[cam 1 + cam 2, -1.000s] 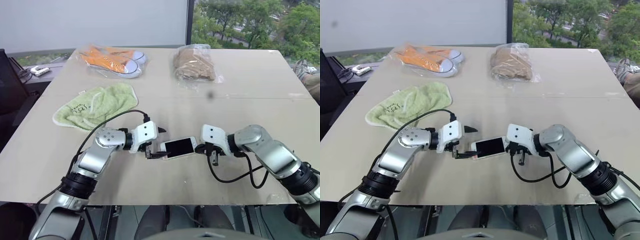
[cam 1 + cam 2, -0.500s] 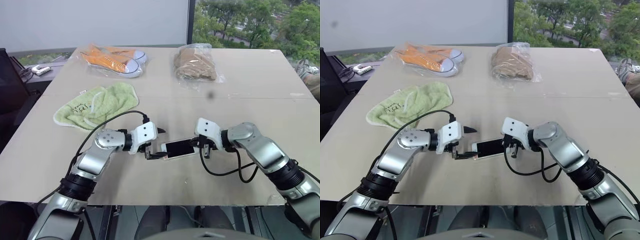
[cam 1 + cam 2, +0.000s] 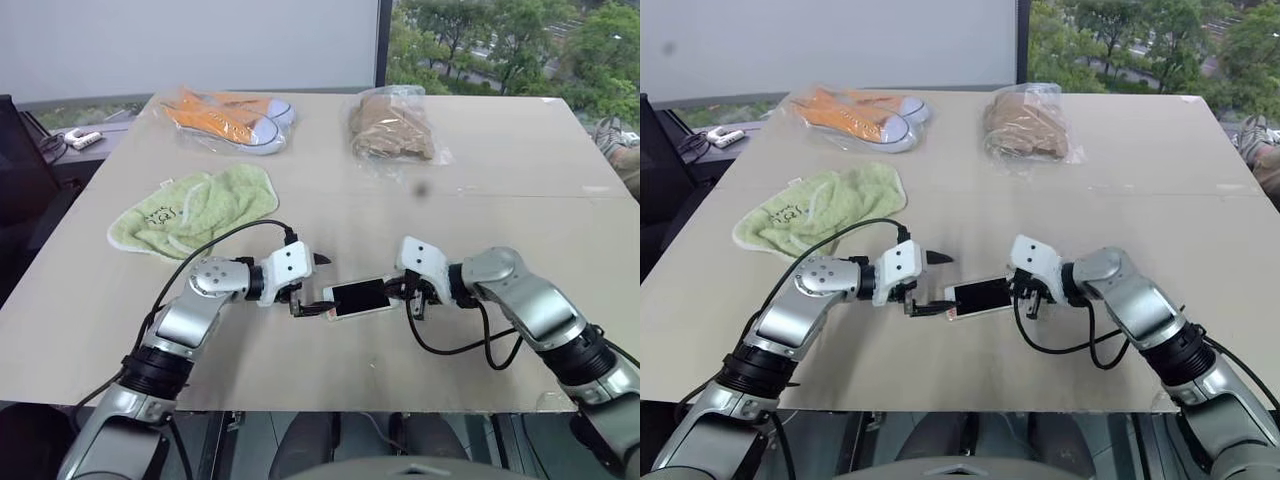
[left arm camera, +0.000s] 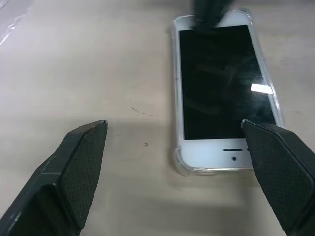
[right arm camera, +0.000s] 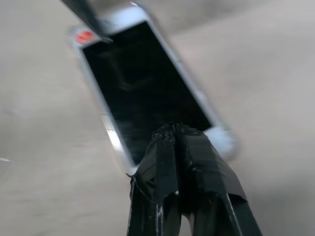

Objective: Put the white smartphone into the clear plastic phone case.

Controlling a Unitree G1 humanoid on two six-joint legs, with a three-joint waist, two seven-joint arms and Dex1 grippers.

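Observation:
The white smartphone (image 3: 358, 297) lies screen up on the table's near middle. In the left wrist view a thin transparent rim, the clear plastic phone case (image 4: 178, 164), wraps the smartphone (image 4: 221, 83). My left gripper (image 3: 317, 287) is open at the phone's left end, with one finger (image 4: 278, 167) by the phone's corner and nothing between the fingers. My right gripper (image 5: 176, 140) is shut, and its tip rests on the phone's right end (image 3: 393, 292). That dark tip also shows in the left wrist view over the phone's far end (image 4: 209, 12).
A green towel (image 3: 195, 210) lies at the left. Orange shoes in a clear bag (image 3: 225, 120) and a bag of brown items (image 3: 390, 125) sit at the far side. Black cables loop beside both wrists. The table's front edge (image 3: 320, 405) is close.
My right wrist has rolled and its forearm has swung a little, the shut tip staying at the phone's right end. The left gripper and the phone have kept their place.

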